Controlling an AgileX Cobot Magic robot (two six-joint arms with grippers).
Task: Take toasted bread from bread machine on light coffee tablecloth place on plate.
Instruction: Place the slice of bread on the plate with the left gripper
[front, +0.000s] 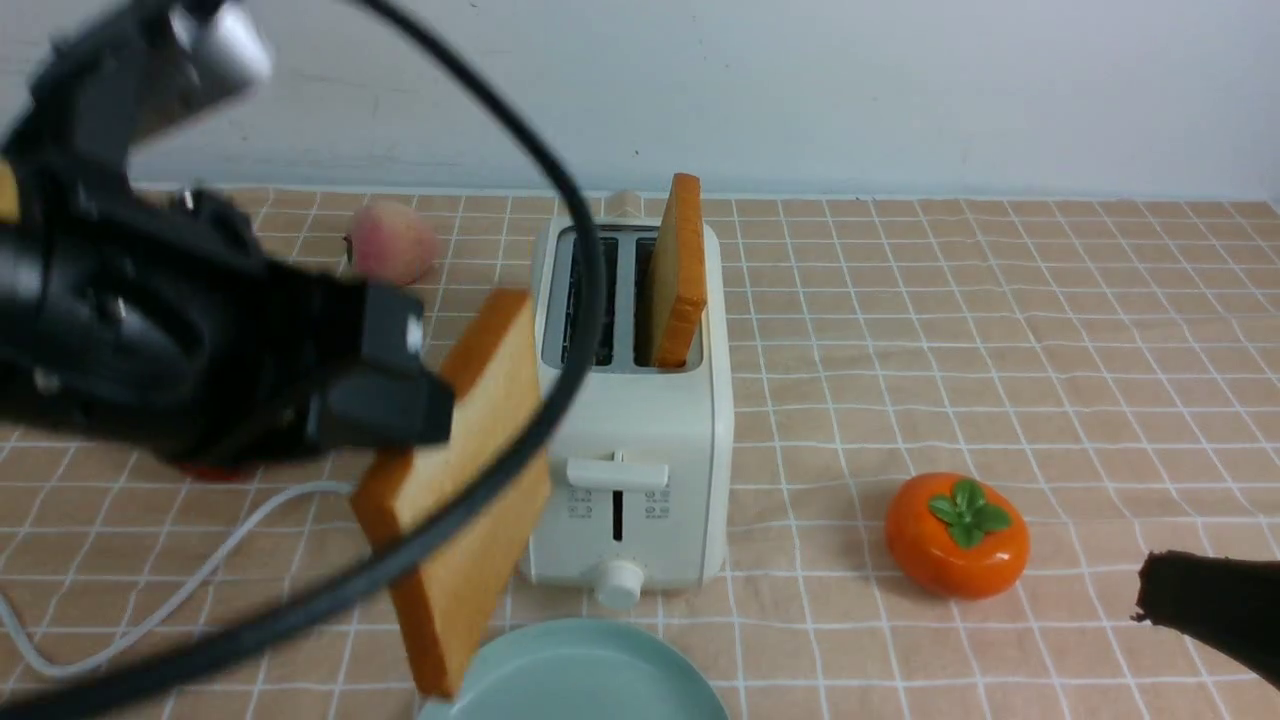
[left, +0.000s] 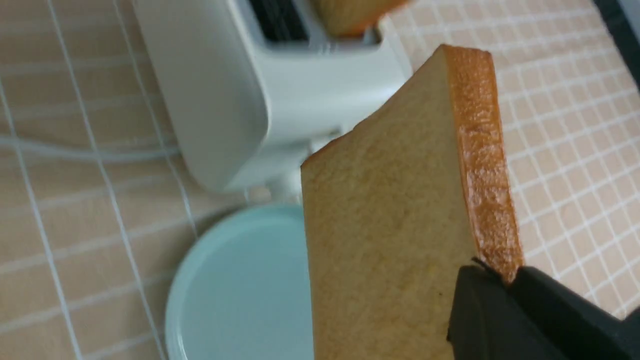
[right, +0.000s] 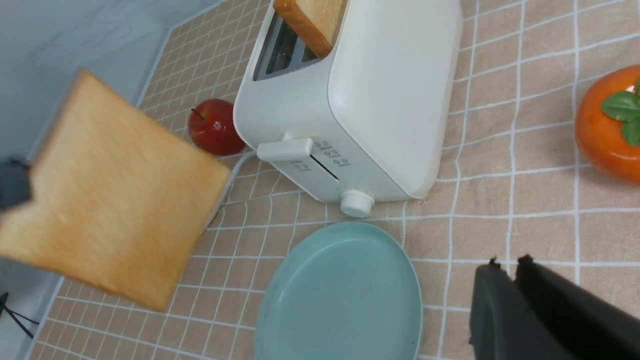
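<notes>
Blurred black cable (front: 590, 300) loops nearest the cam, w/ the bulky dark L arm (front: 170, 300) behind it. Light tan-peach cloth w/ thin white grid (front: 830, 400) spreads beyond. On it: boxy cream-white 2-slot toaster (front: 625, 420), w/ front lever, round knob & white cord (front: 180, 600). In front of its knob, a round, plain, pale mint-green plate (front: 600, 670) shows no bread on it. Square golden-tan toast slice w/ orange-brown crust (front: 480, 500) is tilted in midair near the plate, on the toaster's L side; its twin, 2nd square crusted slice (front: 675, 280), stands upright in the toaster's R slot, jutting well above the top. Orange fruit w/ green leaves (front: 957, 535) sits R of the toaster. L gripper (left: 500, 275): jaws nearly together, gripping the 1st slice at an edge; R gripper (right: 510, 265): tips drawn in close, nothing seen betw. them. Judging by looks, toast s/b light & fairly stiff, w/ a dry, grippy face but a crumbly crust; a hard squeeze could dent or crack it, & an edge hold may let it swivel. Best hold for the 2nd slice: both flat faces, nr the top middle, w/ gentle pressure, then straight up so it doesn't scrape the slot.
</notes>
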